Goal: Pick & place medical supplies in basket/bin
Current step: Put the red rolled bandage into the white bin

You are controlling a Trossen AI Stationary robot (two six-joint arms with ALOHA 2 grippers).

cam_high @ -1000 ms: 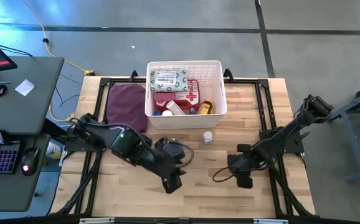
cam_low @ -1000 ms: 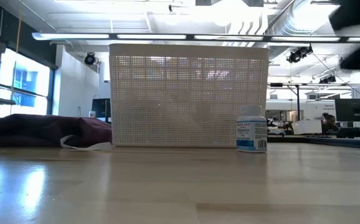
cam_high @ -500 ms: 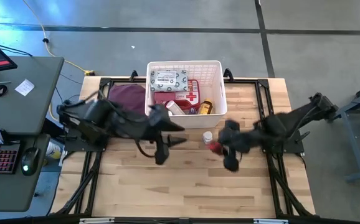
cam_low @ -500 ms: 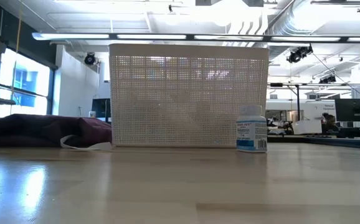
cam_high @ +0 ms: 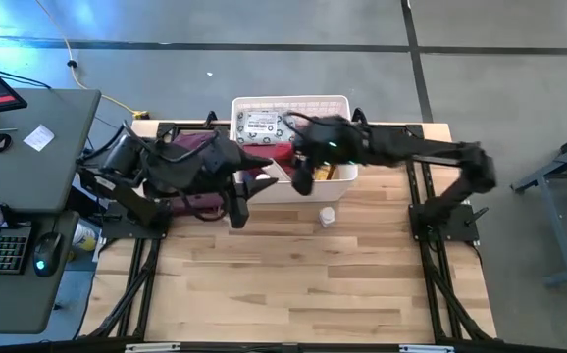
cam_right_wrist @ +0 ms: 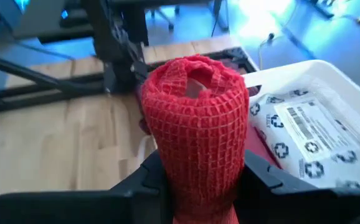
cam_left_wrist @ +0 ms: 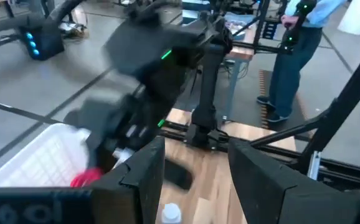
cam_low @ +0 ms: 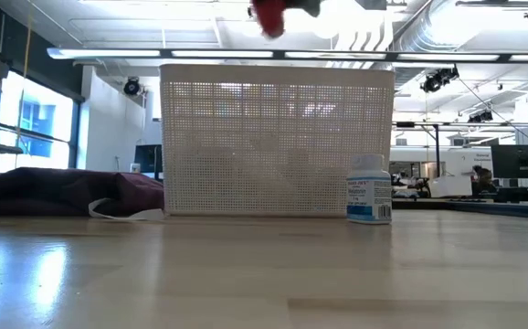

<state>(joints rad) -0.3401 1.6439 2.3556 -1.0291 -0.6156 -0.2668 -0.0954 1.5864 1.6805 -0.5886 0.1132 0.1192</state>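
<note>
Your right gripper (cam_right_wrist: 195, 180) is clamped on a red roll (cam_right_wrist: 197, 134), fingers pressed to either side of it, and it is up over the front edge of the bin (cam_high: 339, 108). In the low view the roll (cam_low: 271, 15) shows as a red blur above the bin's rim (cam_low: 278, 68). From the right wrist you can see the wipes packet (cam_right_wrist: 307, 134) lying in the bin just beyond the roll.

Your left gripper (cam_left_wrist: 192, 180) is about half open with nothing between its fingers. It sits over the table (cam_high: 293, 284) just off the bin's front left corner, beside the maroon pouch (cam_high: 197, 147). From the left wrist you look past the open fingers at the right arm, with the roll (cam_left_wrist: 88, 178) a red smear at the bin's white wall.

One small bottle (cam_high: 328, 216) stands upright on the table in front of the bin, near its right end and apart from both grippers. In the low view it (cam_low: 370, 189) stands just in front of the slotted wall.

A person (cam_left_wrist: 298, 50) in blue stands in the room behind the table frame.
</note>
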